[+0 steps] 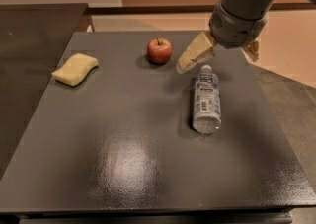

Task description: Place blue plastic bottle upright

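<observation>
- Approach step: gripper (217, 61) hovering above the far part of the table (123, 168), jaws spread wide, holding nothing
- blue plastic bottle (206, 100) lying flat, cap end just under the gap between the jaws, body stretching away from them
- Next, probably: descend astride bottle, close, tip upright
- apple (159, 51) close outside the jaws, needs clearance

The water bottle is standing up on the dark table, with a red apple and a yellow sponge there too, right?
Not quite. In the camera view the blue plastic bottle is lying on its side, not standing up. Its white cap points toward the open gripper, which hovers just beyond it. The rest is right: the red apple and yellow sponge are on the dark table too.
</observation>
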Motion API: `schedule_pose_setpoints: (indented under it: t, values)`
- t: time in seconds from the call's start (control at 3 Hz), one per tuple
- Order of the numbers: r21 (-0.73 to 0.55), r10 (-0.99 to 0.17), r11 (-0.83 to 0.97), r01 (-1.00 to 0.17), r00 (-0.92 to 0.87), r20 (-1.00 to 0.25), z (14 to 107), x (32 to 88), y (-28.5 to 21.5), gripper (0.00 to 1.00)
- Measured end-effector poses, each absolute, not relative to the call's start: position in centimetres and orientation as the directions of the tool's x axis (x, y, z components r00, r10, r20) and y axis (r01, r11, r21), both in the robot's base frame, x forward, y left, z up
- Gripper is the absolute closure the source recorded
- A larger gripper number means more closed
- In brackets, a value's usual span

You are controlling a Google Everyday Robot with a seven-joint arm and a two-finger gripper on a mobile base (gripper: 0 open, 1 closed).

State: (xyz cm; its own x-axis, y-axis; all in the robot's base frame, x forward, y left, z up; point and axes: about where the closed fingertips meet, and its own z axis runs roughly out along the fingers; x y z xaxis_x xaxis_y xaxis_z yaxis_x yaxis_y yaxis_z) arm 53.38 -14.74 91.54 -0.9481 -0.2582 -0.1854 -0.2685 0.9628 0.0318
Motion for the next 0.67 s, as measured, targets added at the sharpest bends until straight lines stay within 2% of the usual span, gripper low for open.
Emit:
schedule_pose_setpoints:
  t: [0.33, 0.67]
  values:
    - [0.012, -0.126, 0.992, -0.129, -0.982, -0.139, 90.4, 53.86, -14.62, 0.0]
    - [0.012, -0.129, 0.991, -0.132, -0.982, -0.141, 90.39, 53.9, -14.59, 0.0]
